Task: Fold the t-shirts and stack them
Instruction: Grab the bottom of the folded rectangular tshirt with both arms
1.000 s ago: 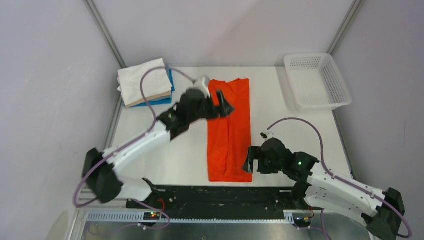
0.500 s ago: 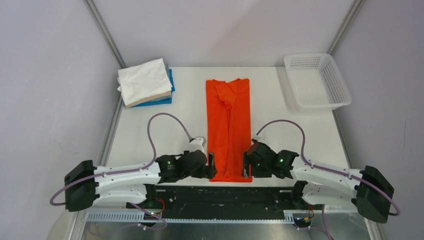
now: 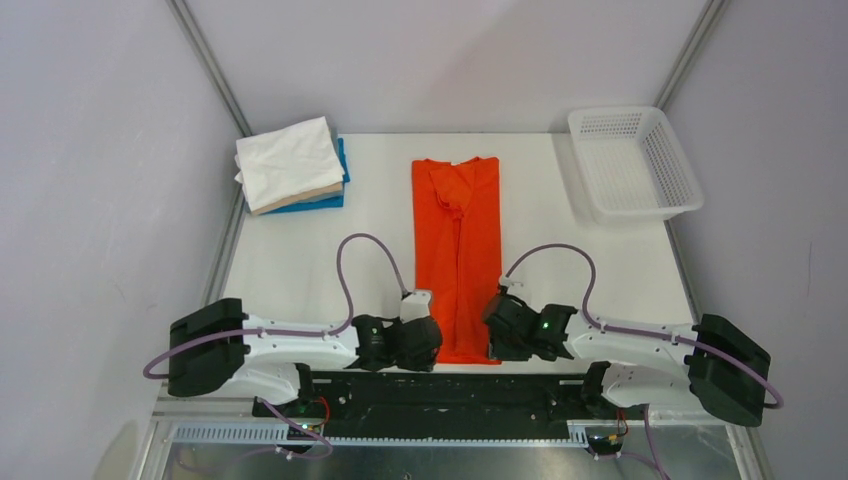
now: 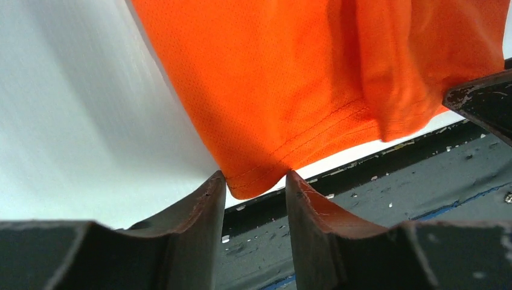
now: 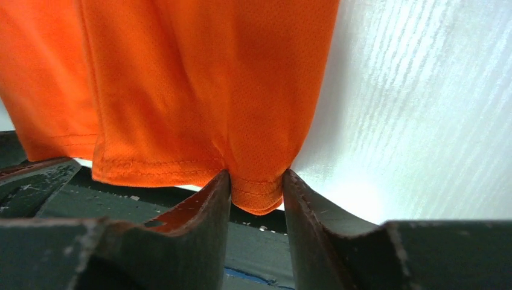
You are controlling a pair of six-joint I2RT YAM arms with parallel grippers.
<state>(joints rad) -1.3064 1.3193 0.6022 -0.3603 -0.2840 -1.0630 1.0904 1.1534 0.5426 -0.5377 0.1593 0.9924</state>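
Observation:
The orange t-shirt (image 3: 458, 250) lies as a long folded strip down the middle of the white table (image 3: 300, 280), collar at the far end. My left gripper (image 3: 432, 345) is at its near left hem corner and my right gripper (image 3: 492, 340) at its near right corner. In the left wrist view the hem corner (image 4: 253, 181) sits between the half-closed fingertips of the left gripper (image 4: 255, 178). In the right wrist view the bunched hem corner (image 5: 256, 193) fills the gap of the right gripper (image 5: 256, 175), touching both fingers. A pile of folded shirts (image 3: 292, 165), white on top, sits far left.
A white mesh basket (image 3: 690, 205) stands at the far right corner. The black mounting rail (image 3: 450, 385) runs along the near table edge, just below the shirt's hem. Grey walls enclose the table on three sides.
The left arm has drawn back toward the near edge from the shirt's far end. Both grippers dropped to the hem corners and their jaws narrowed from wide open around the cloth.

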